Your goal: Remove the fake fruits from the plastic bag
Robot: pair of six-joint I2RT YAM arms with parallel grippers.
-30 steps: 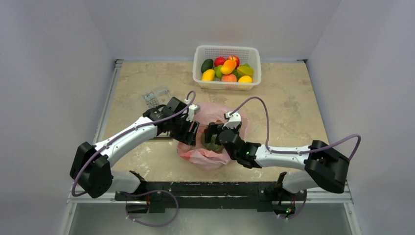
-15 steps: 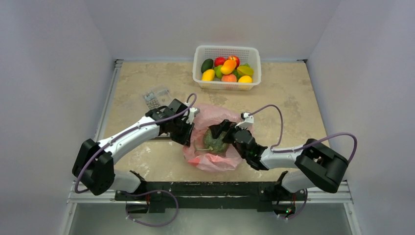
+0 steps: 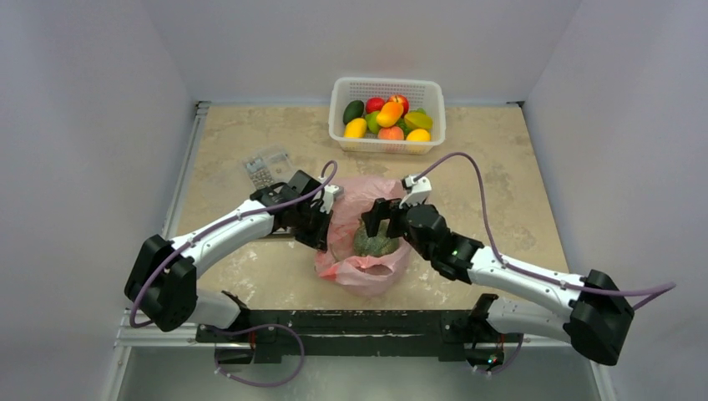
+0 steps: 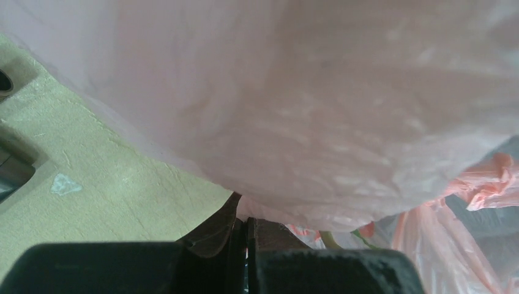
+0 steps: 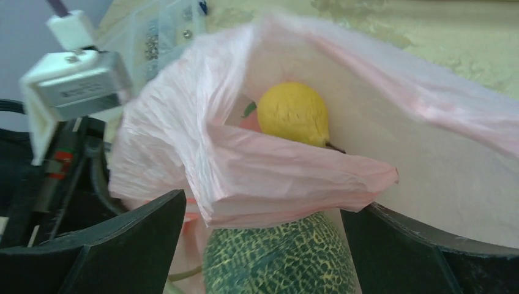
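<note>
The pink plastic bag lies mid-table with its mouth spread. A rough dull-green melon sits in the mouth. My left gripper is at the bag's left edge, shut on a pinch of the film; in the left wrist view the bag drapes from the closed fingertips of that gripper. My right gripper is open above the melon. In the right wrist view the open gripper stands astride the melon, a fold of bag lies over it, and a yellow fruit sits deeper inside.
A white perforated basket holding several fruits stands at the back centre. A small clear box of parts lies at the back left, near the left arm. The table's metal rail runs along the left side.
My left gripper has closed on the bag's left edge. The right arm has swung its elbow out to the right and its open gripper now sits over the exposed melon.
</note>
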